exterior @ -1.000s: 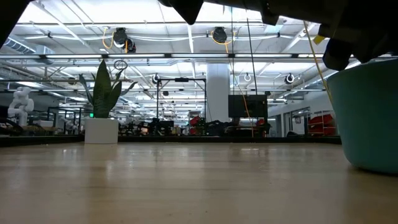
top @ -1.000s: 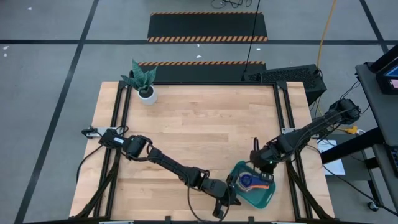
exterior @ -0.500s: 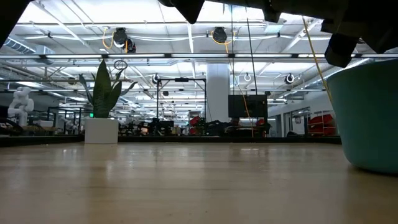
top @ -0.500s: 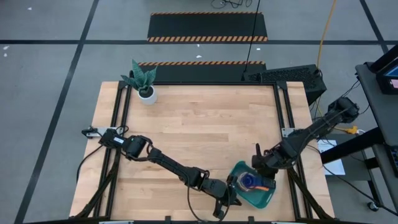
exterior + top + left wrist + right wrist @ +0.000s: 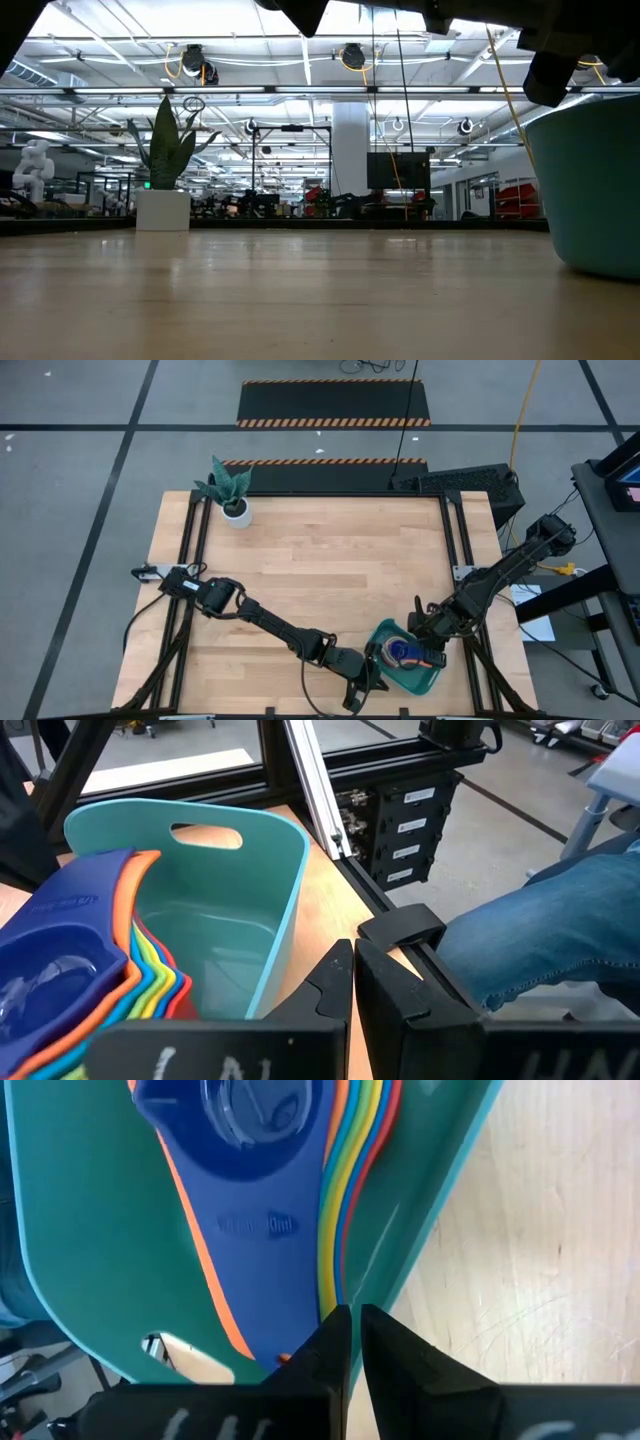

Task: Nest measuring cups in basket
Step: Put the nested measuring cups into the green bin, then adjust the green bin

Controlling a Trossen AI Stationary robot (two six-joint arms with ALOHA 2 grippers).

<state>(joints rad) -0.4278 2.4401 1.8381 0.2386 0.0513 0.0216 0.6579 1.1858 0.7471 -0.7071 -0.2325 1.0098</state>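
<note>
1. High view: wooden table (image 5: 300, 560), largest element, carries a potted plant (image 5: 232, 495) at its far left corner and the task's things at its near right edge.
2. Basket (image 5: 408, 680), teal, sits at the table's near right corner; the left wrist view shows one wall with a handle slot, the low view only its outer wall at the right margin.
3. Measuring cups (image 5: 400, 651) lie inside the basket as a single nested stack, a blue cup uppermost, with orange, yellow, green and red rims fanned beneath it in the wrist views. Not every cup can be counted.
4. Right gripper (image 5: 348, 1320) hovers over the basket's rim beside the stacked handles, fingers clenched together on nothing.
5. Left gripper (image 5: 353, 982) rests just outside the basket's wall, fingers likewise pressed together and empty.
6. Step in hand, as judged: nesting appears finished, no loose cup showing on the table.
7. Next move, as judged: lift both arms clear without clipping the basket wall or disturbing the stack; a nudge to the rim could tilt the cups.
</note>
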